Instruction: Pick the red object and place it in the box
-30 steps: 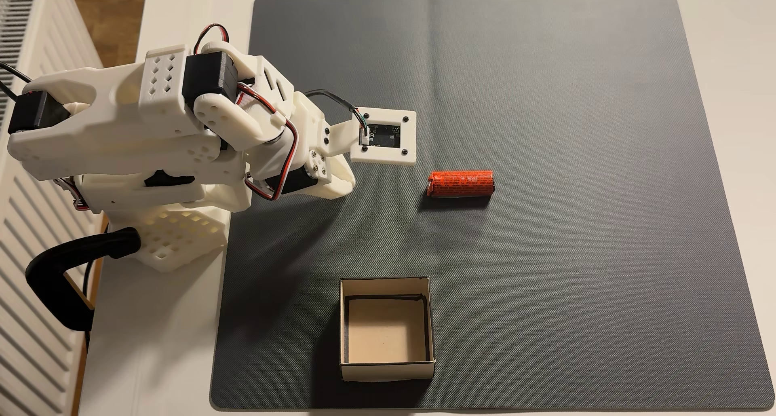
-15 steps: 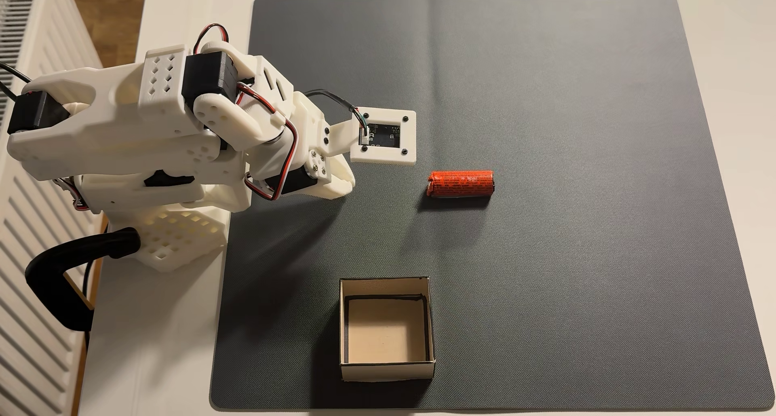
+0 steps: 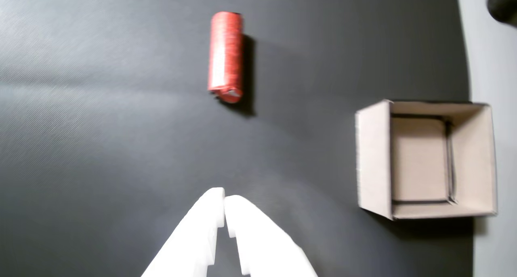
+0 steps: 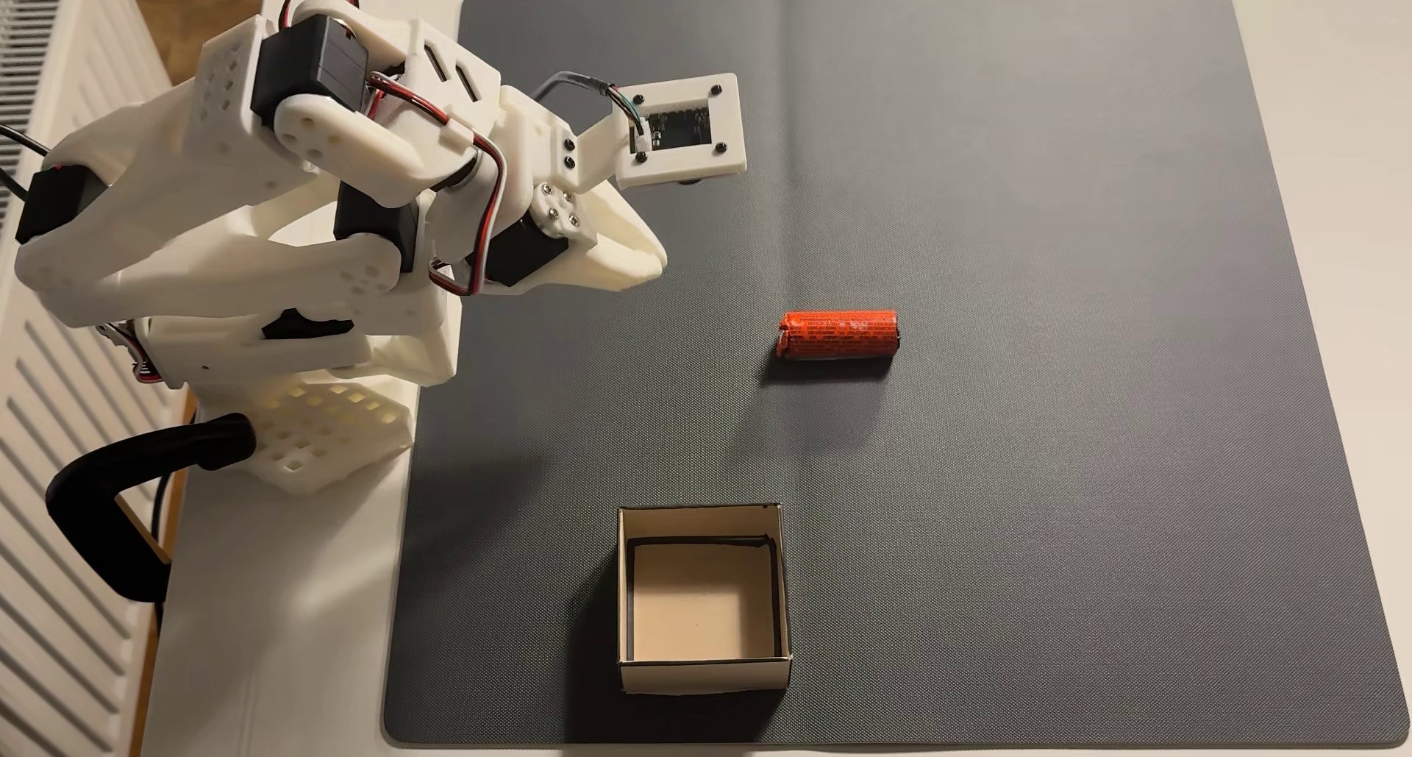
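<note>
Currently gripper closed, empty, over mat's left edge in fixed view. Cylinder lies mid-mat, box at bottom edge. Risk: round foil rolls if nudged before jaws open.

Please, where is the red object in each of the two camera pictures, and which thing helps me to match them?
Wrist view: the red object lies upper centre, lengthwise up-down, beyond the claw.
Fixed view: the red object lies right of centre on the mat, lengthwise left-right.
Shared landmark: the box, empty, apart from it.
</note>
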Available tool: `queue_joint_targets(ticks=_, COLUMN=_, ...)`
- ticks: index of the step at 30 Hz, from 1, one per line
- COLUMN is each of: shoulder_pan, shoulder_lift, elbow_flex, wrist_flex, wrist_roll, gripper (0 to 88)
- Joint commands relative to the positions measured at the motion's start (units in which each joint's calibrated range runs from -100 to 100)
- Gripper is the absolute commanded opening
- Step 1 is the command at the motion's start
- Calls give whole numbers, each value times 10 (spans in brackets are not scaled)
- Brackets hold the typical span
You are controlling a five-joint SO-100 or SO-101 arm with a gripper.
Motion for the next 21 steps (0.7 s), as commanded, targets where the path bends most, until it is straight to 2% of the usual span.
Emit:
queue_joint_targets(ticks=1, shoulder_pan=4, shoulder_lift=6, elbow_flex=-30, wrist_flex=-4, wrist_roll=-8, gripper=7)
queue_joint_targets(ticks=4, shoulder_pan=6, shoulder_lift=18, elbow_flex=-31, wrist_flex=-33, wrist_roll=-36, gripper=7)
queue_joint_targets(ticks=7, shoulder_pan=11, shoulder_lift=62, elbow_flex=-44, wrist_flex=-78, wrist_roll=-41, gripper=8)
queue_joint_targets(ticks=15, shoulder_pan=11, shoulder_lift=306, elbow_flex=-149, wrist_flex=-166, wrist_roll=-36, gripper=8)
queue_joint_targets(ticks=18, shoulder_pan=10, shoulder_lift=383, elbow_flex=-170, wrist_flex=-204, wrist_roll=-18, gripper=11)
queue_joint_targets(ticks=21, shoulder_pan=7, shoulder_lift=438, elbow_flex=-169, wrist_flex=-237, wrist_roll=-11, gripper=71)
